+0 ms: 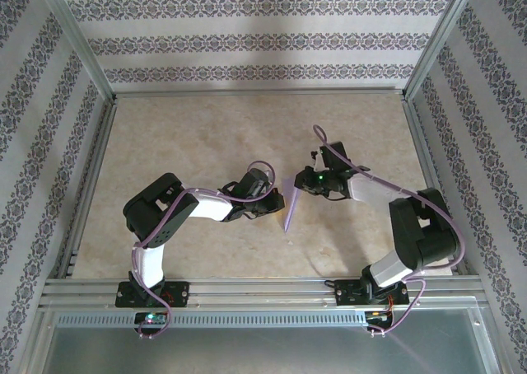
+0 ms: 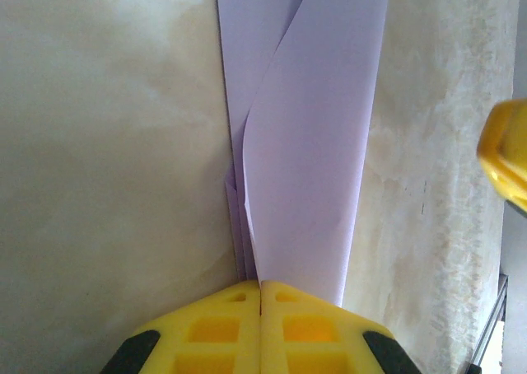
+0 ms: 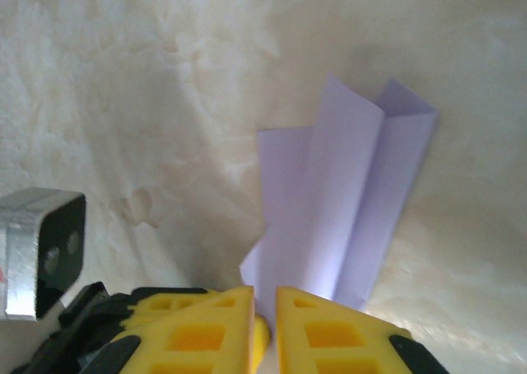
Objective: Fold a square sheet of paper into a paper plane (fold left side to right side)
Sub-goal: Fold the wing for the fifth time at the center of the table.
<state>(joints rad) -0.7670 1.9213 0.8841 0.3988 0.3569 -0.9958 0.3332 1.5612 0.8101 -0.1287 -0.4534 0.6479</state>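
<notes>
Looking down from the top view, the paper plane (image 1: 291,208) shows as a narrow lavender sliver on the marbled table (image 1: 206,127). It sits between the two arms, its point aimed toward their bases. The left gripper (image 1: 277,203) is at its left flank and the right gripper (image 1: 301,182) is near its far end. Neither gripper's state can be read from this height.

In the left wrist view, the left gripper (image 2: 261,296) has its yellow fingers pressed flat together with no gap. The folded layers of the paper plane (image 2: 313,160) run straight into that seam, so it is clamped on the paper. From there the sheet stretches away across the table (image 2: 107,168), one flap bowed upward. A yellow finger (image 2: 506,156) of the right gripper shows at the right edge, apart from the paper.

In the right wrist view, the right gripper (image 3: 263,304) has its fingers almost together, with a thin slit between them. The paper plane (image 3: 338,201) lies just beyond the tips with its creased layers fanned at the far end. Its near edge is hidden behind the fingers, so I cannot tell whether it is pinched.
</notes>
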